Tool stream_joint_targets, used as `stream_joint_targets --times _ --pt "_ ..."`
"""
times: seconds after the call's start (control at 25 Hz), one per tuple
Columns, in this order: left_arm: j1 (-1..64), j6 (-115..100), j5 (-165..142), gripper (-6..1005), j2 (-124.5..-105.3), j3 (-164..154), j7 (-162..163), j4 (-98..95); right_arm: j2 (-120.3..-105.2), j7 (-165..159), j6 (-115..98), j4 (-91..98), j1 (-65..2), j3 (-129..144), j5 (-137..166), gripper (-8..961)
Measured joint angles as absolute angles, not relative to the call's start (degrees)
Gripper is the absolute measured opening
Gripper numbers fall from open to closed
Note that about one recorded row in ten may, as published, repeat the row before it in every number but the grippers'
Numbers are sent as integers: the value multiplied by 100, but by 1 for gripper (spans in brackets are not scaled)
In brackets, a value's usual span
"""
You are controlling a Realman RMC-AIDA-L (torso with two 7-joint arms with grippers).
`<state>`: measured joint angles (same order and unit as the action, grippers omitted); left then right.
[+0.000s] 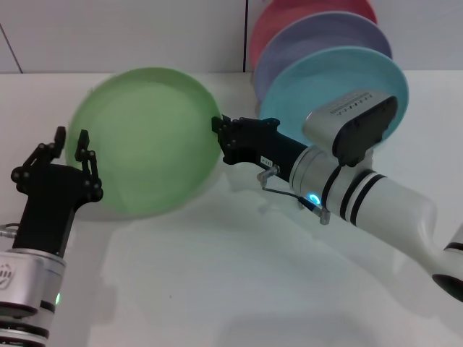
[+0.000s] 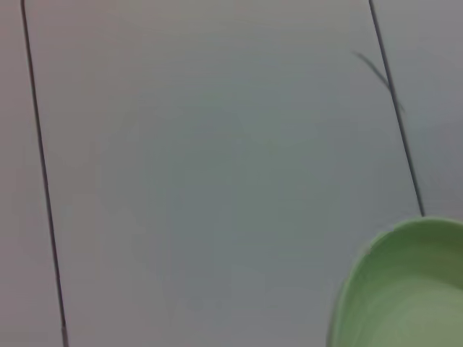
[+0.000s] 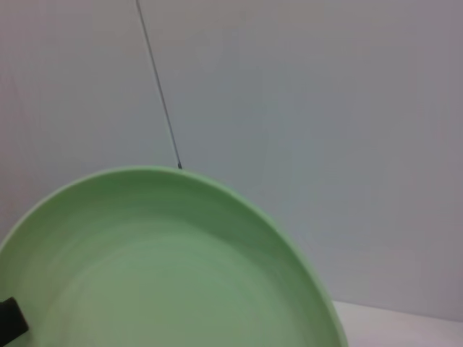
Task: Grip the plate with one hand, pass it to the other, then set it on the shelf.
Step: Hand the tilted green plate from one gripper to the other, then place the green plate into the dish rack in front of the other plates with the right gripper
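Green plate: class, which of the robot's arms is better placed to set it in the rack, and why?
The right. Its gripper is shut on the green plate at its rim, with the standing plates close behind that arm. The left gripper is open by the opposite rim, farther from them.

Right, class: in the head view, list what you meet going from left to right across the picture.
Left hand → green plate → right hand → turquoise plate. The lavender and pink plates stacked behind the turquoise one overlap it, so they are left out.
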<state>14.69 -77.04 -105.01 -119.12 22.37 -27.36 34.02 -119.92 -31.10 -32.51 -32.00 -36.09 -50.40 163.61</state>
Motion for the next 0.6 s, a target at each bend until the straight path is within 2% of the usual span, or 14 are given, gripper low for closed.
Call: stream_joint_targets --times 0.12,0.4,0.6 --pt "1464 -7728 -10501 141 -11897 2254 -2515 3320 -11991 -3105 -3246 -3149 -3647 -5017 16228 19" --pt "1419 -7853 -10501 347 -11889 2276 -2400 3260 -11990 -3098 -3240 -3082 -3693 -5024 16144 18" --pt "1341 -8335 -10509 618 -11868 2243 -2059 3288 -11988 -3089 -3247 -3071 -3705 -5023 16093 18"
